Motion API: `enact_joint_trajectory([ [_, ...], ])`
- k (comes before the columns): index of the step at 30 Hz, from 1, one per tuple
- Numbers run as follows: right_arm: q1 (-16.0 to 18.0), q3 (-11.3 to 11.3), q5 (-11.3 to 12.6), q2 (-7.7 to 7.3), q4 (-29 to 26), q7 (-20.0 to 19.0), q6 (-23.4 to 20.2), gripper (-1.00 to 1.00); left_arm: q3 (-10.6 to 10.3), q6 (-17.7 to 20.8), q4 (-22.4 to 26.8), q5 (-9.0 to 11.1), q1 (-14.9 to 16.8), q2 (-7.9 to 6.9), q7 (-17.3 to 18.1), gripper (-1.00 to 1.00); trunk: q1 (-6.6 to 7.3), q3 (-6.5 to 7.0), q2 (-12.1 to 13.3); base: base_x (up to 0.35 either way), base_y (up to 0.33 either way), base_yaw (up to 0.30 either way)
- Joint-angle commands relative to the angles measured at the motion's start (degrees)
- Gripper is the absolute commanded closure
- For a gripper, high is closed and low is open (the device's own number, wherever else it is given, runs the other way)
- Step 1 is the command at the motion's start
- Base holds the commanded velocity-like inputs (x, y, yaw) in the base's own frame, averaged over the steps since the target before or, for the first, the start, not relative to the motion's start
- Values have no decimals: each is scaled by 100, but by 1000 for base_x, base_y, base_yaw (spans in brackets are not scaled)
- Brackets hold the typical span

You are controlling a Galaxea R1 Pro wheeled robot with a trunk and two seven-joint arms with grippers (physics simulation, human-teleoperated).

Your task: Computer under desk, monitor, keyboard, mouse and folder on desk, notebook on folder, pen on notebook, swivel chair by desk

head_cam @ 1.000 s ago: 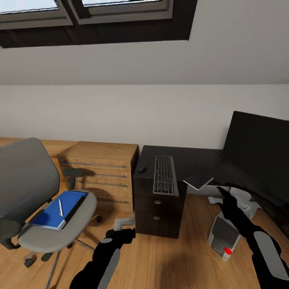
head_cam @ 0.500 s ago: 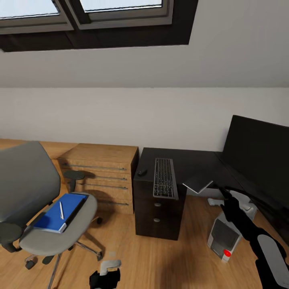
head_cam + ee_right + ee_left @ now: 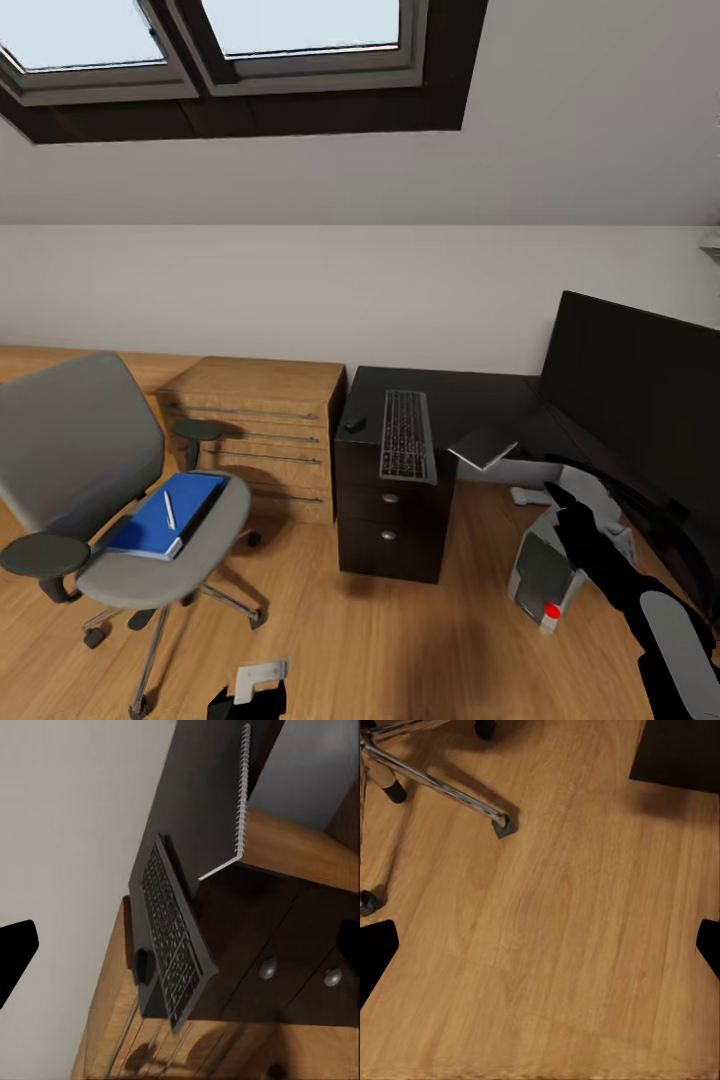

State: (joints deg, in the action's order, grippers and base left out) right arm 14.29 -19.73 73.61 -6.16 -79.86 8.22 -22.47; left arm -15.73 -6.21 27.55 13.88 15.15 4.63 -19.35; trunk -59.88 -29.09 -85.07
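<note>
Folder (image 3: 164, 511) w/ pen (image 3: 169, 509) on chair (image 3: 110, 500); both pincers spread, empty: approach level, lift w/o tipping pen.

Blue folder (image 3: 165, 512) on swivel chair (image 3: 110, 500)

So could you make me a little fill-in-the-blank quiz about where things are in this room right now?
1. The blue folder lies on the seat of the ____.
2. The white pen rests on top of the ____.
3. The small black mouse sits on the desk beside the ____.
4. The computer stands on the ____.

Missing words: swivel chair; folder; keyboard; floor
</note>
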Motion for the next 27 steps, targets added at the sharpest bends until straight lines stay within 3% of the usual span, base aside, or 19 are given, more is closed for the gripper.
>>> enact_joint_trajectory([
  [1, 4, -6, 56, 0, -4, 78, -22, -100, -44, -32, -20, 61, 5, -5, -41, -100, 27, 13, 38, -333, 0, 0],
  [12, 3, 12, 32, 0, 18, 119, -29, -100, -36, -38, -56, 59, 5, -6, -47, -100, 268, 210, 479, -334, -40, 0],
  [21, 3, 13, 5, 1, 22, 126, -16, -100, -28, -38, -57, 52, 5, -13, -44, -100, 466, 372, 840, -302, -200, -1],
  [27, 3, 20, -169, 1, 23, 127, -20, -100, -27, -38, -59, 58, 5, -14, -36, -100, 598, 479, 1081, -295, -211, -149],
])
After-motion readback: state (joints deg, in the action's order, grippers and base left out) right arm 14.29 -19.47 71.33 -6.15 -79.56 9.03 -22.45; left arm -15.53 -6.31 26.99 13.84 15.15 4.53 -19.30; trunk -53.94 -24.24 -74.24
